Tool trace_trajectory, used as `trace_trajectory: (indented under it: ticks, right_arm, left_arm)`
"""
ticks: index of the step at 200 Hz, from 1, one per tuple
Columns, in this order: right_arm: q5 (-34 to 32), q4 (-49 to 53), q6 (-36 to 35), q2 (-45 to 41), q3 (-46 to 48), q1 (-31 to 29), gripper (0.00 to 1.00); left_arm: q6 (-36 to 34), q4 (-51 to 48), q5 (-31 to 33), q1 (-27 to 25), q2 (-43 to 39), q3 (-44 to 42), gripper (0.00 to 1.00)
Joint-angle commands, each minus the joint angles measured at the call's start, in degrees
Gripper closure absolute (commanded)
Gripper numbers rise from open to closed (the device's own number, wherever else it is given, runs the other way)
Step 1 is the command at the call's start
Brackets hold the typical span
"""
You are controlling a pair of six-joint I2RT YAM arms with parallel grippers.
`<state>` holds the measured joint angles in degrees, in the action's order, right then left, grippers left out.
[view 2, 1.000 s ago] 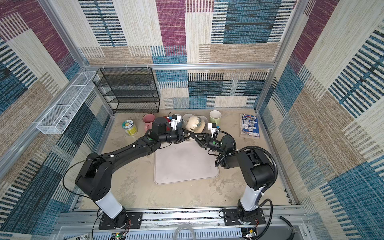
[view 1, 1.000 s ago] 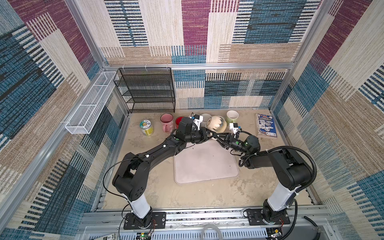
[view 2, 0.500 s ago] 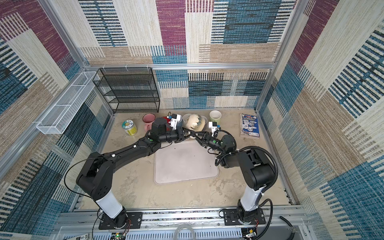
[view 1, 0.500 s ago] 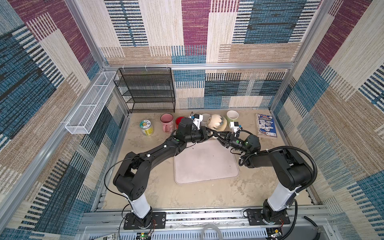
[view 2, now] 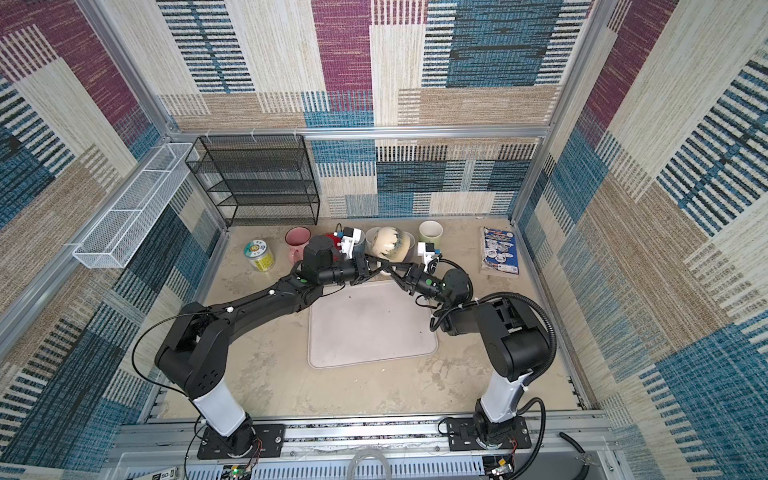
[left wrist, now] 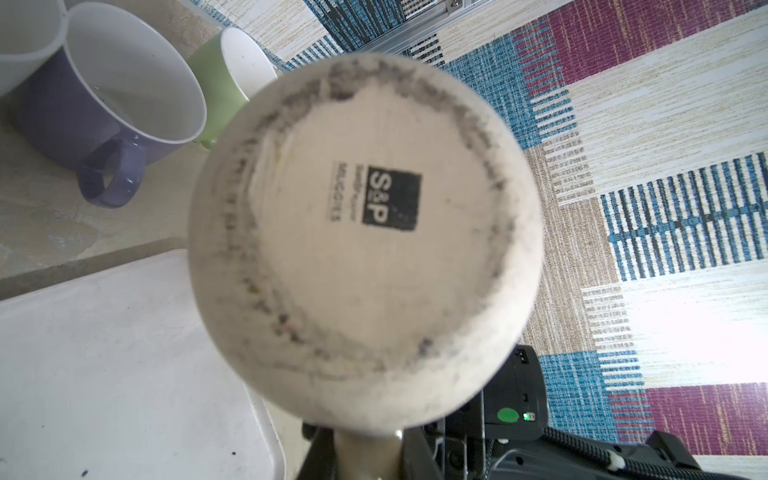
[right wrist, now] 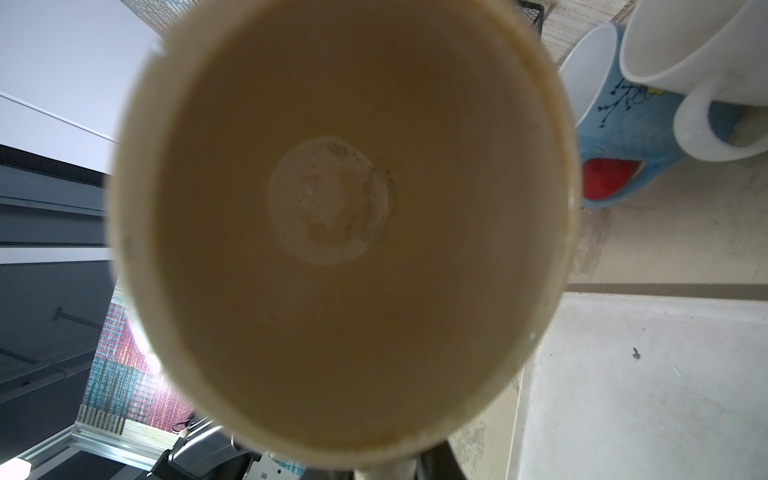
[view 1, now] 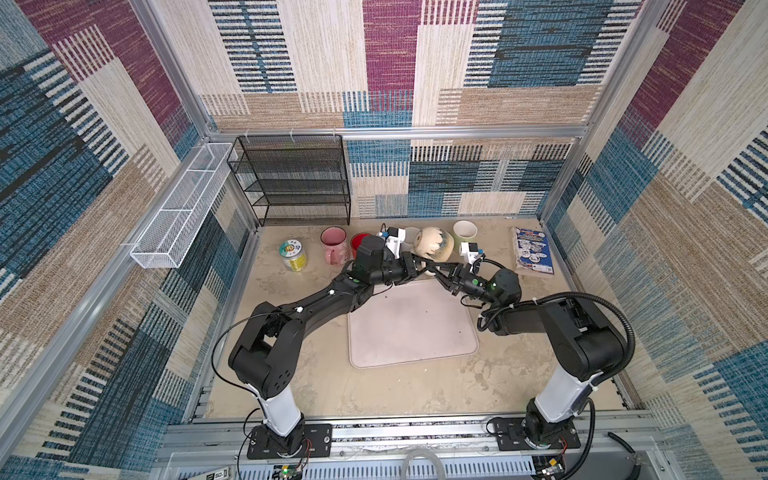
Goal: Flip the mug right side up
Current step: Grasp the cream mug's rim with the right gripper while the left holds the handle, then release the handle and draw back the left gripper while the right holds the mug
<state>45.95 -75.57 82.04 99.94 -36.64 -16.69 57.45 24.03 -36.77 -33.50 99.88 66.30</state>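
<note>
A cream mug [view 1: 434, 245] [view 2: 390, 245] with blue-grey streaks hangs on its side above the far edge of the mat [view 1: 409, 324]. Its base [left wrist: 365, 232] faces the left wrist camera and its open mouth [right wrist: 332, 208] faces the right wrist camera. My left gripper [view 1: 419, 266] [left wrist: 368, 461] is shut on the mug's handle [left wrist: 365, 457]. From the opposite side, my right gripper [view 1: 437, 271] [right wrist: 386, 471] also grips that handle [right wrist: 384, 469], with a dark finger [right wrist: 436, 461] tight beside it. In both top views the two grippers meet under the mug.
Along the back stand a jar [view 1: 293, 255], a pink mug [view 1: 333, 245], a red mug [view 1: 359, 241], a white mug [view 1: 411, 237] and a pale green cup [view 1: 464, 230]. A black wire rack [view 1: 291, 178], a white wire basket [view 1: 178, 208] and a printed packet [view 1: 532, 251] sit nearby.
My right gripper's jaws have narrowed onto the mug's handle. The mug and the left gripper have hardly moved.
</note>
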Motion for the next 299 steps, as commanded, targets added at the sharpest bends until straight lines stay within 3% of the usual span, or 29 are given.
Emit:
trace_trajectory:
  ticks: [1, 26, 104, 212, 299]
  right_arm:
    - [-1.0, -3.9, -0.1, -0.7, -0.3, -0.1, 1.00]
    - [-1.1, -2.2, -1.8, -1.6, 0.1, -0.1, 1.00]
    - [-2.2, 2.2, -5.6, -5.1, 3.4, 0.0, 1.00]
    - [-2.4, 2.6, -7.1, -4.8, 7.5, 0.3, 1.00]
    - [-2.9, 26.6, -22.0, -12.4, 6.1, 3.2, 1.00]
  left_arm:
    - [-0.4, 4.4, -3.3, -0.3, -0.1, -0.6, 1.00]
    - [-0.9, 3.8, -3.6, -0.3, 0.2, -1.4, 1.00]
    - [-1.2, 6.4, -2.2, 0.0, 0.2, -6.5, 0.76]
    - [-1.5, 8.3, -1.2, 0.5, 0.0, -10.3, 0.59]
    - [-13.8, -12.5, 5.6, 1.0, -8.6, -11.6, 0.36]
